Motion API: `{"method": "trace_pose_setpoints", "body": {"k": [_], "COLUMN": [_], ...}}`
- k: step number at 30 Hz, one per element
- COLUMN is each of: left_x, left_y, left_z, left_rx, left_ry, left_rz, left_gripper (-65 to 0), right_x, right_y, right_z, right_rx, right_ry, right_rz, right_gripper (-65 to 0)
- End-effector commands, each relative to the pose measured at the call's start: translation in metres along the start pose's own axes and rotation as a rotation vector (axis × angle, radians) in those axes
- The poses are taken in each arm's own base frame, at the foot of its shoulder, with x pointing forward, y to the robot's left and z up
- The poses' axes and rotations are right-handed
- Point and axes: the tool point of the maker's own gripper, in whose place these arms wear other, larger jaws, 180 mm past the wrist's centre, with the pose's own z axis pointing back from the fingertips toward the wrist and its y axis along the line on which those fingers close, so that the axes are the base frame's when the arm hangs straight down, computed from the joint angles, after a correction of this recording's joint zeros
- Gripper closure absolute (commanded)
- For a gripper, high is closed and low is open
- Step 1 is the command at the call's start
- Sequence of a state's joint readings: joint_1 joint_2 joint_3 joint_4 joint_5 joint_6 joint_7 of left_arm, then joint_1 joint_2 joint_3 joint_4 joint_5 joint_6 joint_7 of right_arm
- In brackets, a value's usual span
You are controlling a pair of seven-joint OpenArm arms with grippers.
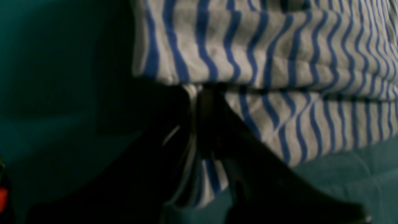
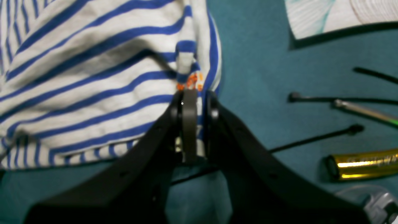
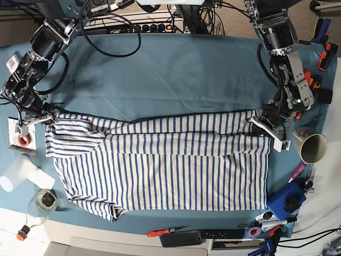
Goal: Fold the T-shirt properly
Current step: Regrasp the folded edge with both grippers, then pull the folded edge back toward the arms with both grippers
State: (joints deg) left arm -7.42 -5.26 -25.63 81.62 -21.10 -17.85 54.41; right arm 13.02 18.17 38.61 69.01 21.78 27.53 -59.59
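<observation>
The T-shirt, white with thin blue stripes, lies spread across the teal tablecloth, its far edge turned over in a long fold. My left gripper is at the fold's right end. In the left wrist view this gripper is shut on a pinch of the T-shirt, with cloth showing between its dark fingers. My right gripper is at the fold's left end. The right wrist view shows it shut on the hem of the T-shirt, beside small orange marks.
A white funnel-like cup and a blue block sit right of the shirt. A red-handled screwdriver and a black remote lie along the front edge. A glass bottle and a white paper roll are at front left. Black cable ties and a gold cylinder lie near my right gripper.
</observation>
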Motion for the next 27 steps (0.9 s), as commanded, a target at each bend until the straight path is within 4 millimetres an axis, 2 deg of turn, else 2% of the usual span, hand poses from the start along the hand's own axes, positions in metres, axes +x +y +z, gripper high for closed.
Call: {"method": "trace_pose_setpoints", "body": {"k": [1, 7, 10, 15, 21, 27], "left_x": [-0.024, -0.009, -0.005, -0.007, -0.004, -0.008], "left_y": [0.001, 0.001, 0.0, 0.001, 0.025, 0.053], "left_z": [0.0, 0.013, 0.018, 0.019, 0.03, 0.043], "left_rx": [0.014, 0.052, 0.057, 0.06, 0.114, 0.178], "left_ry": [0.114, 0.096, 0.093, 0.108, 0.127, 0.16], "left_rz": [-0.012, -0.003, -0.012, -0.013, -0.043, -0.071], "left_gripper": [0.0, 0.0, 0.0, 0.0, 0.0, 0.0], "right_x": [0.024, 0.016, 0.015, 0.015, 0.024, 0.001], "right_y": [0.001, 0.014, 0.014, 0.019, 0.018, 0.008], "right_z": [0.007, 0.008, 0.008, 0.017, 0.045, 0.051], "right_rx": [0.018, 0.094, 0.095, 0.109, 0.059, 0.02], "right_ry": [-0.064, -0.018, -0.009, 0.001, -0.043, 0.013], "right_rz": [0.014, 0.033, 0.035, 0.051, 0.152, 0.161], "right_gripper": [0.0, 0.0, 0.0, 0.0, 0.0, 0.0]}}
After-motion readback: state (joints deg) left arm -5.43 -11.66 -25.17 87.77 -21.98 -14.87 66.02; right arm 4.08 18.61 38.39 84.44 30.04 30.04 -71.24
